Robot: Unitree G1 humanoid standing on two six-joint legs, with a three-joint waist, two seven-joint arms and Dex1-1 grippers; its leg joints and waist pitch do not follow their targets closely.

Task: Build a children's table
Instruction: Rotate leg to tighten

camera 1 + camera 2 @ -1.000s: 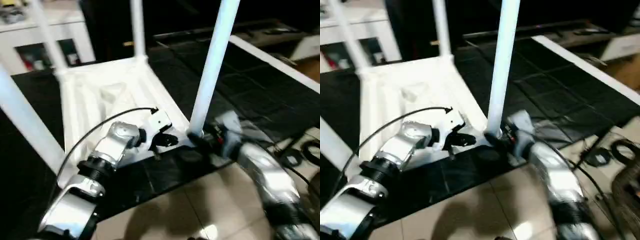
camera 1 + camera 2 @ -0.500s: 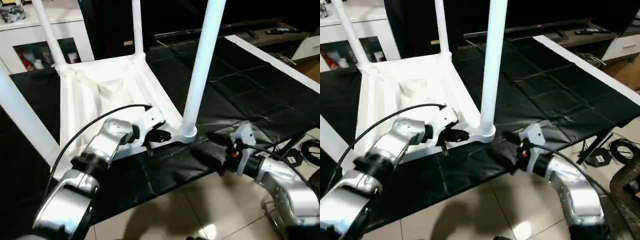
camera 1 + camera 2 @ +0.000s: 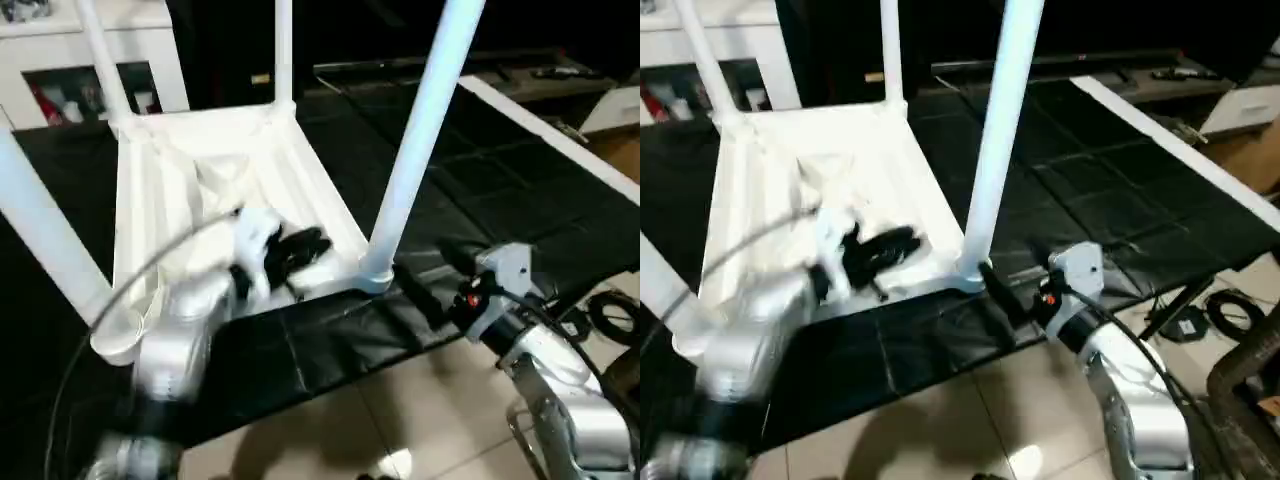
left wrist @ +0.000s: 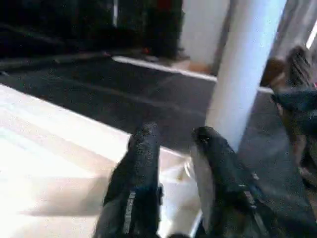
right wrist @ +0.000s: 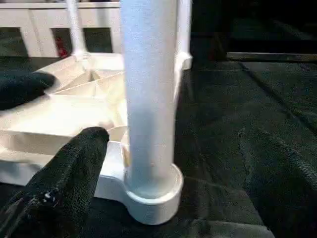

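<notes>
The tabletop (image 3: 215, 195) lies upside down on a black-covered bench (image 3: 500, 190), its ribbed underside facing up, close to the bench's near edge. Four legs stand upright in its corner sockets: the near right leg (image 3: 415, 150), the near left leg (image 3: 45, 235), the far left leg (image 3: 100, 55) and the far right leg (image 3: 283, 50).

The left gripper (image 3: 300, 250) hangs over the tabletop's near rim, just left of the near right leg. In the left wrist view its two black fingers (image 4: 141, 163) stand a small way apart with nothing between them; the rim lies below them and the leg rises just beyond.

The right gripper (image 3: 995, 292) is at the bench's near edge, just beside the near right socket (image 5: 153, 196), on its right. Its fingers (image 5: 74, 168) are spread wide: in the right wrist view one lies on either side of the leg's foot, neither clearly touching it, and nothing is held.

A white cabinet (image 3: 60, 60) stands behind the bench's far left corner. Pale floor tiles (image 3: 340, 420) show below the near edge.
</notes>
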